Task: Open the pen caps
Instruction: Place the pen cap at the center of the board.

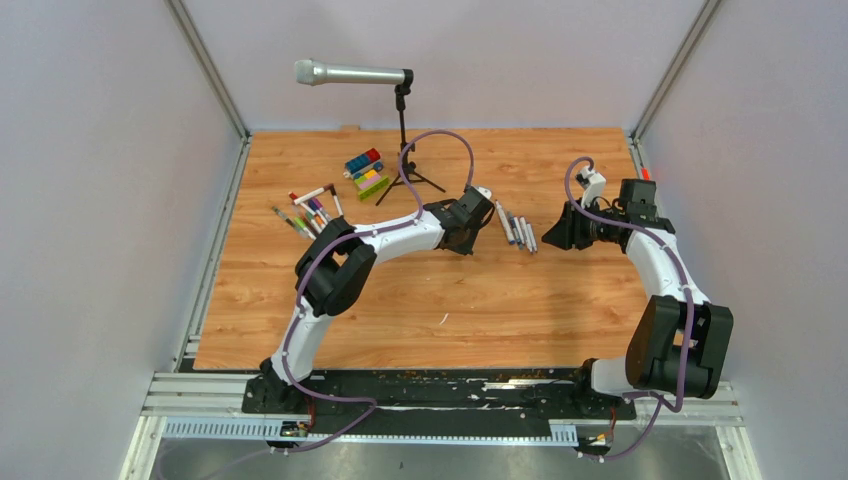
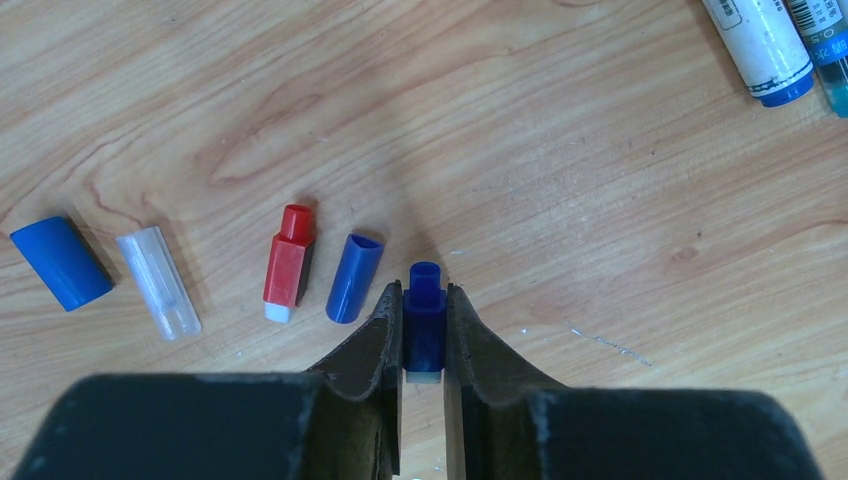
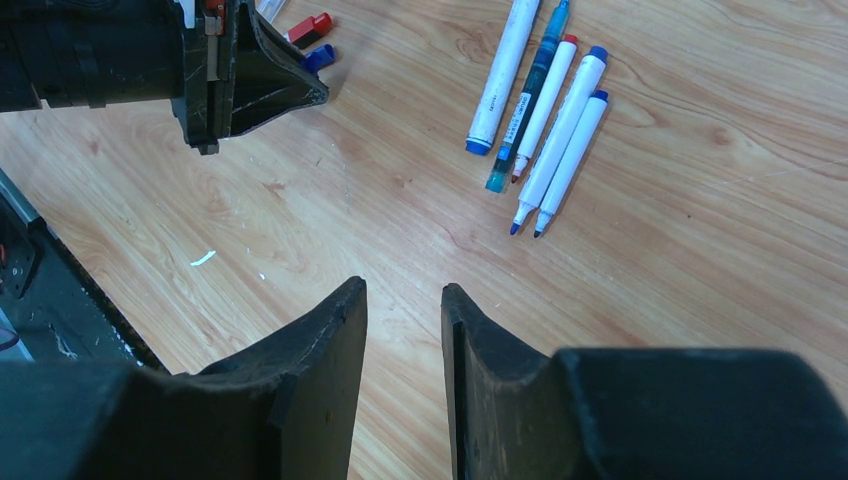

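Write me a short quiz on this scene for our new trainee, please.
1. True or false: the left arm's jaws are shut on a blue cap.
2. How many pens lie side by side in the right wrist view? A three, B five, C eight.
3. Fill in: the right arm's jaws stand ___ with nothing between them.
Key: 1 true; 2 B; 3 open.

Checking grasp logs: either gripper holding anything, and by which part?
Left gripper pinches a dark blue pen cap by its wider body, narrow end sticking out ahead. Right gripper is open, empty.
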